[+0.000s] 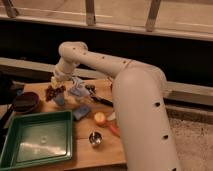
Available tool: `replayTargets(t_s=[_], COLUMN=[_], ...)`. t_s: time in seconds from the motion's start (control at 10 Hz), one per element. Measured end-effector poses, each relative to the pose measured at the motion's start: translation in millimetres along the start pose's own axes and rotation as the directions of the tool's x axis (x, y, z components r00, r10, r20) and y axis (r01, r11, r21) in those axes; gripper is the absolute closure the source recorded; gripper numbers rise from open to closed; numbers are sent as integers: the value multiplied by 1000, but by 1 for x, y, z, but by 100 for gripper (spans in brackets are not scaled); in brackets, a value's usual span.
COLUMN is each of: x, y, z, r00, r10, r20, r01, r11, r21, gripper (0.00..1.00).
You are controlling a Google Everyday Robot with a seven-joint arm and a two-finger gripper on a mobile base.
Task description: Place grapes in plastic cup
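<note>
My gripper [56, 84] hangs over the left part of the wooden table [100, 152], at the end of the white arm that reaches in from the right. It is shut on the grapes [52, 93], a small dark reddish bunch dangling just under it. The plastic cup [60, 100], short and light blue, stands on the table directly below and slightly right of the grapes. The bunch is close above the cup's rim; I cannot tell whether they touch.
A dark brown bowl [25, 102] sits left of the cup. A green tray [37, 137] fills the front left. A flat blue block [81, 111], an orange round item [100, 118], a steel cup [95, 138] and a black-handled tool [101, 100] lie to the right.
</note>
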Motion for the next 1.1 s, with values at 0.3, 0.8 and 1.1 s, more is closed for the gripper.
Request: replayTargets(t_s=[0.3, 0.8, 1.1], x=[0, -11, -11], y=[-6, -3, -4], z=[-7, -42, -53], r00=[1000, 993, 992], r10=[14, 3, -1], r20=[19, 118, 124], r01=[-14, -7, -7], r11=[1000, 999, 997], r21=[11, 34, 71], gripper=[100, 100, 100])
